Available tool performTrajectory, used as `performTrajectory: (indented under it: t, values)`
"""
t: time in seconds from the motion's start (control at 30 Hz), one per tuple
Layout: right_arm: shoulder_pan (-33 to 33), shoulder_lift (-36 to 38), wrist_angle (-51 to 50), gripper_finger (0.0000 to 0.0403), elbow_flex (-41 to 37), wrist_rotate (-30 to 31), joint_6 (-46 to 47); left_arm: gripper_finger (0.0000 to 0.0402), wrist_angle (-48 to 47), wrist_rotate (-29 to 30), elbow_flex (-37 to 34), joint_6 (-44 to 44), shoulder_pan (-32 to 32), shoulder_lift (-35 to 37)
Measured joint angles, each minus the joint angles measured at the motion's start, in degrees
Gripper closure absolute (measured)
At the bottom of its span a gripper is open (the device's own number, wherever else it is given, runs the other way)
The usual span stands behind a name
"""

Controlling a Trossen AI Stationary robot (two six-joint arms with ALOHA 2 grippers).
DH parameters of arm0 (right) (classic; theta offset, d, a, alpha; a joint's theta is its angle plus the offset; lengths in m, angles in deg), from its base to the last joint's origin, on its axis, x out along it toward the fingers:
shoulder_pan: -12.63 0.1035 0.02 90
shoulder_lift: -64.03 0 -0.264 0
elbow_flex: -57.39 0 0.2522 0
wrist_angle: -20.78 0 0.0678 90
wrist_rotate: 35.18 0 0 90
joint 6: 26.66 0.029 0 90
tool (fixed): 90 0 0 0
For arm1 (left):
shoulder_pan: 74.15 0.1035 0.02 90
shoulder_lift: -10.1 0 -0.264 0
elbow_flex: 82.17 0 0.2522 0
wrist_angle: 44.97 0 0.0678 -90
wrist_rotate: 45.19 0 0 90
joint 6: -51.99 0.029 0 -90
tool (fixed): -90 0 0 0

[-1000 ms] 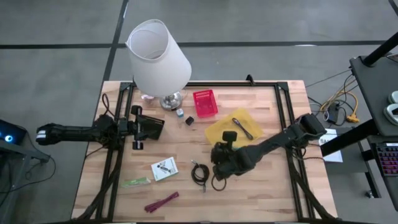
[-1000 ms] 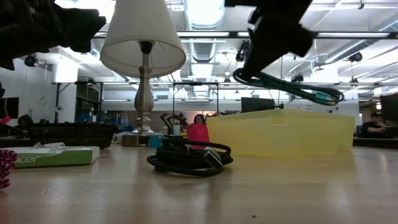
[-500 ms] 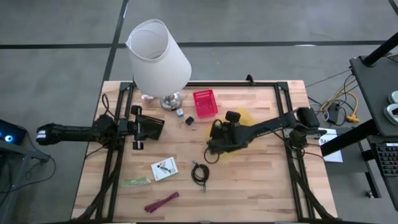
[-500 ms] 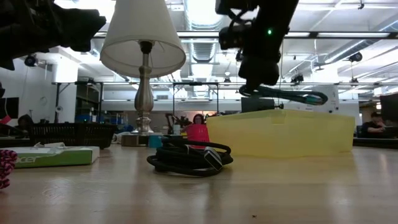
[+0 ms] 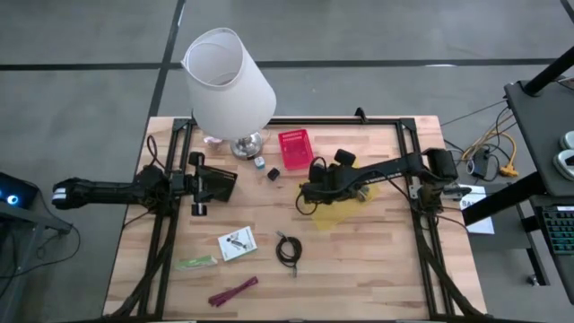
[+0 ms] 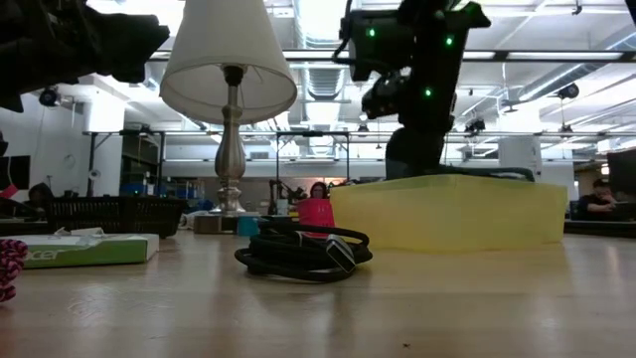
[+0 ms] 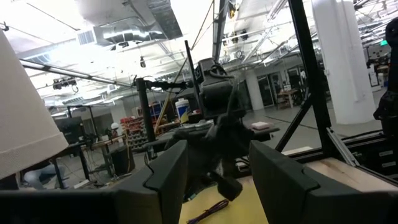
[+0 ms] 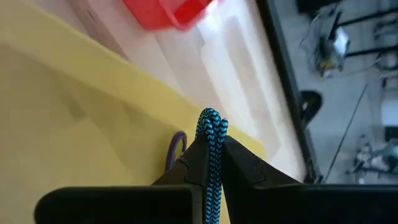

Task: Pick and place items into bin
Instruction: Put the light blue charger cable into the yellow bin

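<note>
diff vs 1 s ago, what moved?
The right pincer, shut on the teal tie throughout, swung from above the table's middle near the black coiled cable back over the yellow bin and lowered the tie toward it. Nothing was released. The left pincer stayed by the lamp; the white card packet, green strip and maroon tie did not move.

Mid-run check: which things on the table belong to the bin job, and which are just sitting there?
Job: yellow plastic bin; teal braided tie in right gripper; purple tie in bin; black coiled cable; white card packet; green strip; maroon tie; tiny dark cube.
Lying about: big white lamp; red plastic tray. Left gripper idle, table's left.
</note>
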State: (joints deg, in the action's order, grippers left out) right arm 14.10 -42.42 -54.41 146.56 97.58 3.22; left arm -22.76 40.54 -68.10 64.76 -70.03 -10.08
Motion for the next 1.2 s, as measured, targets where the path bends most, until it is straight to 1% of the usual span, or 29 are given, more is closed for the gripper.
performTrajectory:
  t: [0.1,0.4,0.7,1.2]
  values:
    - [-1.43,0.0,0.05,0.0385,-0.82,-2.42,0.06,0.0245,0.02,0.01,-0.01,0.03,0.0,-0.01]
    - [-4.2,0.0,0.13,0.0385,-1.21,-2.76,-0.27,0.0245,0.01,0.0,-0.01,0.07,0.0,-0.02]
    - [-5.11,0.0,0.13,0.0384,-1.23,-2.77,-0.51,0.0245,0.01,0.02,-0.01,0.09,0.0,-0.02]
    - [-5.13,0.0,0.11,0.0352,-1.23,-2.75,-0.49,0.0245,0.02,0.0,0.0,0.1,-0.02,-0.04]
